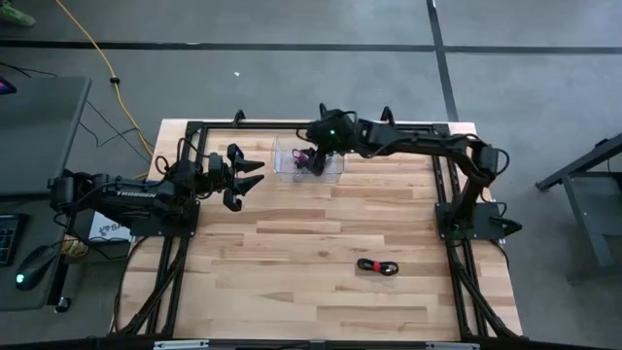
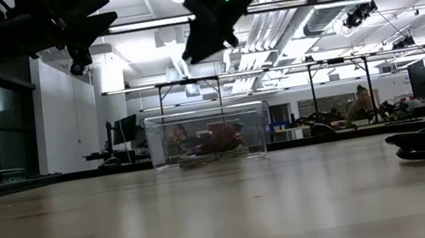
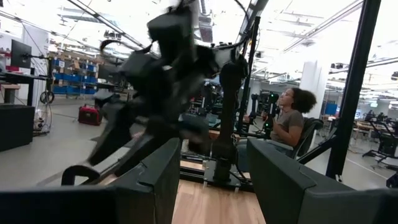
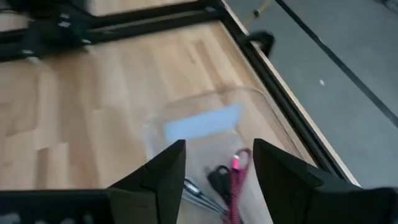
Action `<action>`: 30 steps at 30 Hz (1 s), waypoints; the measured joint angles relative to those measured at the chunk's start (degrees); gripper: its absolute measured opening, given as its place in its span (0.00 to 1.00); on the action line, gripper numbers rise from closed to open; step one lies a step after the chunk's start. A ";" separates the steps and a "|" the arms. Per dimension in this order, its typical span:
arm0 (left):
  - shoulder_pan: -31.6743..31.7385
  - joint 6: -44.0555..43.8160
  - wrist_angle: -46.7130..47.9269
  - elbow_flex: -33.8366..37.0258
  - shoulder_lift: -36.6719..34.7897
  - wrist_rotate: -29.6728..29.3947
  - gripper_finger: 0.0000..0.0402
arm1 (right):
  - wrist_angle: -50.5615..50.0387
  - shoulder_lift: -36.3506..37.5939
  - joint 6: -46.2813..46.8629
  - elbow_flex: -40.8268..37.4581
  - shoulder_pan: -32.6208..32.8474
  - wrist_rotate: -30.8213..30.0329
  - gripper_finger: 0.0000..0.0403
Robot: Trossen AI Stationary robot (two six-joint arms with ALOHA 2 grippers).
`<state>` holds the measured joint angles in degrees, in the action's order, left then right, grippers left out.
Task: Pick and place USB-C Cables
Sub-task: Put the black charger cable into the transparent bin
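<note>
A clear plastic box [image 1: 309, 159] stands near the table's far edge. Inside it lie a pink-magenta cable [image 4: 238, 179] and a silver-grey cable [image 4: 198, 191], with a dark piece between them. The low view shows the box [image 2: 210, 147] resting flat, the cables on its floor. My right gripper [image 4: 217, 146] hangs open above the box [image 4: 205, 121], fingers pointing down, holding nothing; it shows in the high view [image 1: 313, 158] and the low view [image 2: 205, 34]. The red and black cable [image 1: 377, 266] lies bundled on the table's near right part. My left gripper [image 1: 249, 175] waits open, left of the box.
Black frame rails [image 1: 292, 126] run along the table's far edge and sides, close behind the box. A yellow cord [image 1: 97, 53] lies on the floor beyond the table. A person [image 3: 287, 121] sits in the room behind. Bare wood [image 1: 292, 253] spreads across the table's middle.
</note>
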<state>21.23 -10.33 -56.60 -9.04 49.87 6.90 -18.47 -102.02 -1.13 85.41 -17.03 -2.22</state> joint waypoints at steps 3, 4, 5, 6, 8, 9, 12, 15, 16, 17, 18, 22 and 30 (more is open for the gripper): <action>-0.02 0.00 0.21 0.00 0.00 0.02 0.41 | -0.35 1.21 -1.13 0.00 2.15 0.33 0.44; -0.01 -0.01 0.21 0.00 0.00 0.09 0.41 | -0.97 1.45 -1.77 0.00 2.90 0.24 0.44; 0.00 -0.01 0.21 0.00 0.00 0.15 0.41 | -1.74 1.74 -2.16 -0.04 3.52 -0.30 0.44; -0.02 0.00 0.22 0.00 0.00 0.17 0.41 | -2.69 2.05 -2.39 -0.07 4.07 -1.03 0.44; -0.02 0.00 0.22 0.00 0.00 0.17 0.41 | -4.92 2.89 -2.78 -0.07 4.94 -2.34 0.44; -0.02 0.00 0.22 0.00 0.00 0.17 0.41 | -6.19 3.26 -2.81 -0.07 5.23 -3.09 0.44; -0.02 0.00 0.22 0.00 0.00 0.18 0.41 | -9.50 4.32 -2.36 -0.07 5.53 -3.90 0.44; -0.02 -0.02 0.22 0.00 0.00 0.20 0.41 | -9.92 5.48 -1.90 -0.96 6.12 -3.79 0.44; -0.02 0.00 0.22 0.00 -0.02 0.20 0.41 | -8.81 6.41 -1.92 -2.49 6.38 -3.74 0.44; -0.02 0.00 0.24 0.00 -0.02 0.24 0.41 | -7.19 7.48 -2.00 -4.75 6.77 -3.78 0.44; -0.02 0.00 0.22 0.00 -0.02 0.24 0.41 | -4.73 9.09 -2.11 -7.85 7.05 -3.72 0.44; -0.02 -0.01 0.22 0.00 -0.01 0.33 0.41 | 10.34 17.75 -0.99 -24.47 7.50 -3.54 0.44; 0.11 0.02 -0.22 0.00 -0.02 0.11 0.41 | 43.21 32.59 6.11 -47.69 8.06 0.74 0.44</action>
<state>21.34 -10.31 -56.81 -9.04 49.85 7.01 24.74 -69.43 4.98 37.71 -8.97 -1.48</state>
